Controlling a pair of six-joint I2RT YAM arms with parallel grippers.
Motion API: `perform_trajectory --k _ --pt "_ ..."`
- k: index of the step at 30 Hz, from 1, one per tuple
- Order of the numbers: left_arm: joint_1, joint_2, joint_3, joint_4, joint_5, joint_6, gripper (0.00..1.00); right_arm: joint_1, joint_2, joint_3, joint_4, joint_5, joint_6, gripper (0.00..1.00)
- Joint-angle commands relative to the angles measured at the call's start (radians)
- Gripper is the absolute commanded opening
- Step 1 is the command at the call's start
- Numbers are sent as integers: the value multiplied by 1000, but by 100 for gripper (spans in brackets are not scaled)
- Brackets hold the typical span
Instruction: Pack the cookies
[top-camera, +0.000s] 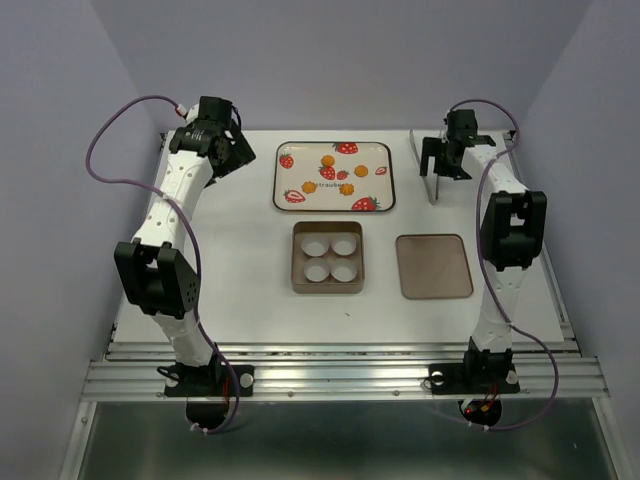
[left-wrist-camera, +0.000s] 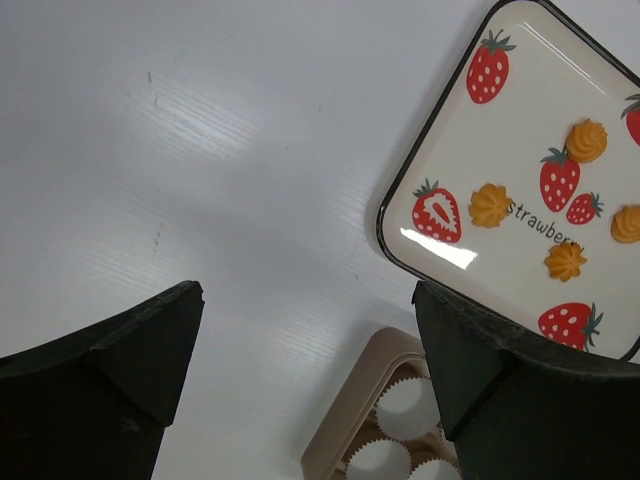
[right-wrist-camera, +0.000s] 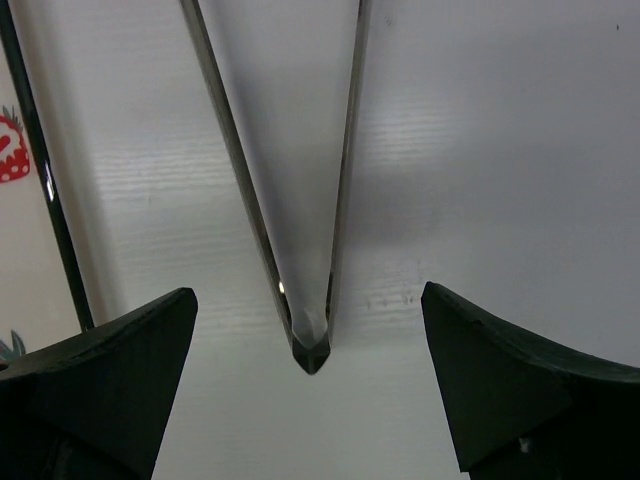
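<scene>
Several small orange-yellow cookies (top-camera: 328, 159) lie on a cream tray (top-camera: 283, 178) printed with red strawberries, at the back middle. They also show in the left wrist view (left-wrist-camera: 490, 204), on the tray (left-wrist-camera: 430, 140). A tan square box (top-camera: 300, 258) with white paper cups (top-camera: 315, 246) stands in front of the tray; its corner (left-wrist-camera: 352, 400) shows in the left wrist view. My left gripper (top-camera: 243, 150) (left-wrist-camera: 308, 300) is open and empty, above bare table left of the tray. My right gripper (top-camera: 447, 172) (right-wrist-camera: 309, 300) is open, its fingers either side of the metal tongs (right-wrist-camera: 311, 345) and above them.
The metal tongs (top-camera: 433, 185) lie on the table right of the tray. A flat tan lid (top-camera: 434, 266) lies right of the box. The tray's dark rim (right-wrist-camera: 45, 190) runs along the left of the right wrist view. Walls close in the table on three sides.
</scene>
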Motion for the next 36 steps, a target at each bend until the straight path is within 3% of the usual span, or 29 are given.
perform_trajectory --k 1,7,23,26,36 --pt "0 -17 -12 55 -30 7 99 3 81 125 92 11 -12 100" --pt "2 -4 -23 94 -33 13 99 13 190 199 132 34 -17 100" --pt "2 -46 -181 190 -19 18 99 36 287 150 229 151 54 99" --pt "3 -44 -187 192 -16 18 99 36 276 118 233 169 64 96" --pt "3 -27 -182 183 -22 19 99 36 253 70 258 79 47 69"
